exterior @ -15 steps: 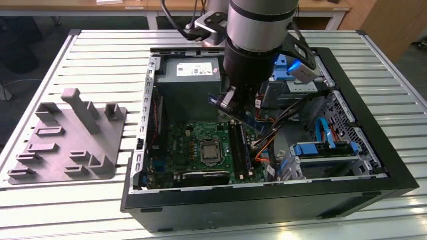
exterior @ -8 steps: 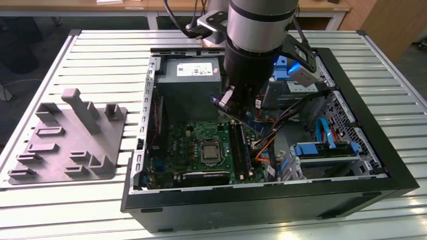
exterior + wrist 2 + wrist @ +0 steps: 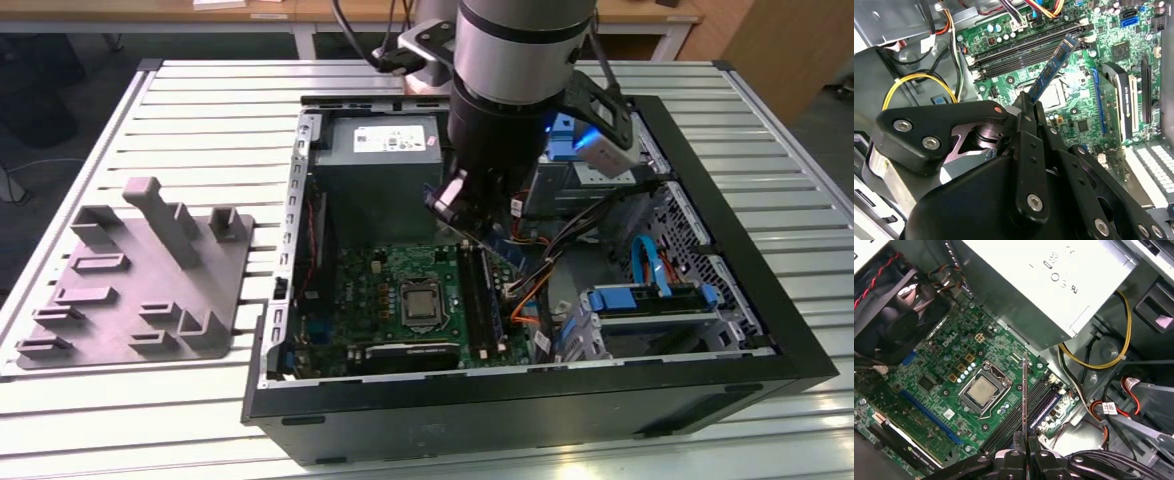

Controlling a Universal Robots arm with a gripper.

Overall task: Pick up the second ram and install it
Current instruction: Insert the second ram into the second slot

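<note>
Grey cylindrical arm [image 3: 521,60] stands vertical inside the open black computer case [image 3: 747,330]. Its gripper [image 3: 457,205] is at one o'clock of the square silver processor [image 3: 422,300]. The pincer is clamped narrow on the long thin blue memory stick [image 3: 1054,65], over the black memory slots [image 3: 1006,422]. The fingers touch the stick. The fingers [image 3: 1026,125] hide the stick's gripped end.

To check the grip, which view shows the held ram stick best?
The second wrist view: the ram shows its flat face there. The first wrist view gives it edge-on, and the exterior view a small slanted piece.
</note>
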